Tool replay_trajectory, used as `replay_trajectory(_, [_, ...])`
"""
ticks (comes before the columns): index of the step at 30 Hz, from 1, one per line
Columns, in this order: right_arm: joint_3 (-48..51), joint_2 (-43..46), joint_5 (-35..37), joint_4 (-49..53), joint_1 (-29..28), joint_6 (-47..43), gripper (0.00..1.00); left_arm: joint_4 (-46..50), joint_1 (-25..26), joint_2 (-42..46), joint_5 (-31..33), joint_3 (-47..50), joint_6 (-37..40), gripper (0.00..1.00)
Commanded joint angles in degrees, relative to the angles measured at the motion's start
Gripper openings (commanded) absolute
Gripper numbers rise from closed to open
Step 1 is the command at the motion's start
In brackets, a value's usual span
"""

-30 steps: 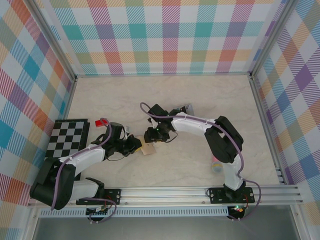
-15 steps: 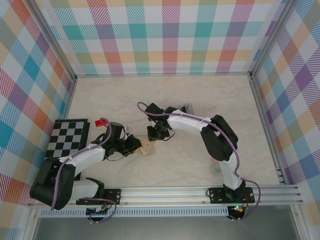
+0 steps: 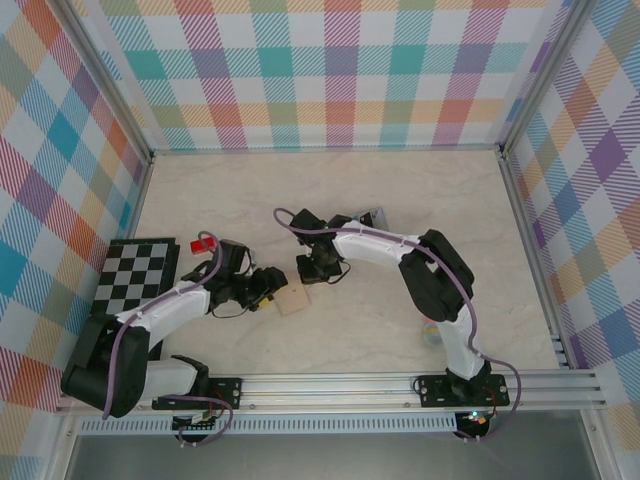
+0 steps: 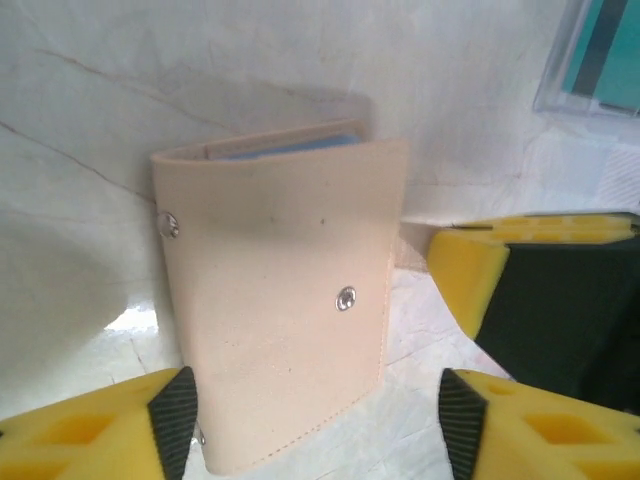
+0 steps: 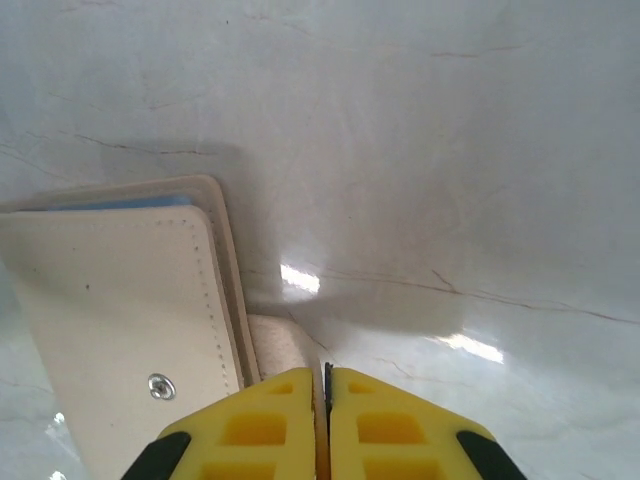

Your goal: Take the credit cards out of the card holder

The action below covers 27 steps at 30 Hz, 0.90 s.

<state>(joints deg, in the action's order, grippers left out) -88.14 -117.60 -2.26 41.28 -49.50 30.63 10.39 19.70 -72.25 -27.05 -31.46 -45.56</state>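
The tan card holder (image 3: 293, 299) lies folded on the marble table between the two arms. In the left wrist view the card holder (image 4: 280, 330) shows its stud and a strip of blue lining at the top. My left gripper (image 4: 318, 420) is open around its near end, and my left gripper (image 3: 268, 288) sits just left of it. My right gripper (image 5: 322, 372) is shut on a thin tan flap of the card holder (image 5: 110, 320). Seen from above, my right gripper (image 3: 312, 272) is at the holder's far edge. A small red credit card (image 3: 204, 243) lies by the checkered board.
A black-and-white checkered board (image 3: 135, 275) lies at the left. A clear plastic box (image 3: 375, 215) with teal contents sits behind the right arm, also as the clear box (image 4: 600, 55). A small colourful object (image 3: 432, 330) lies beside the right arm's base link. Checked walls enclose the table.
My left gripper has opened and let go of the card holder. My right gripper has closed onto the holder's flap after shifting slightly right. The holder now lies flatter.
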Motion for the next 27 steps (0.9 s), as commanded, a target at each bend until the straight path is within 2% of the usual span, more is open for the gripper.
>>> replay_trajectory(1, [0.96,6.59,4.56,3.58,0.18,-2.84,0.05,5.99,-2.17,2.06,1.37,-2.83,2.37,0.78])
replay_trajectory(3, [1.71,8.68,5.43,4.37,0.32,-3.51,0.05,9.88,-3.06,3.12,2.76,-4.34,3.64,0.86])
replay_trajectory(6, [2.63,10.91,3.91,3.91,0.45,-3.3,0.05,15.05,-4.3,4.35,6.89,-6.14,4.09,0.91])
replay_trajectory(9, [3.99,11.3,-6.36,-1.52,0.36,-0.74,0.03,19.17,-5.06,5.47,13.85,-7.0,2.63,0.95])
replay_trajectory(12, [4.14,10.36,-12.48,-5.83,-0.06,2.56,0.02,20.11,-5.53,6.62,17.13,-6.68,0.8,0.99])
replay_trajectory(27, [0.69,8.59,-13.21,-6.56,-0.86,4.57,0.01,27.67,-7.29,14.01,21.92,-6.59,1.9,1.0])
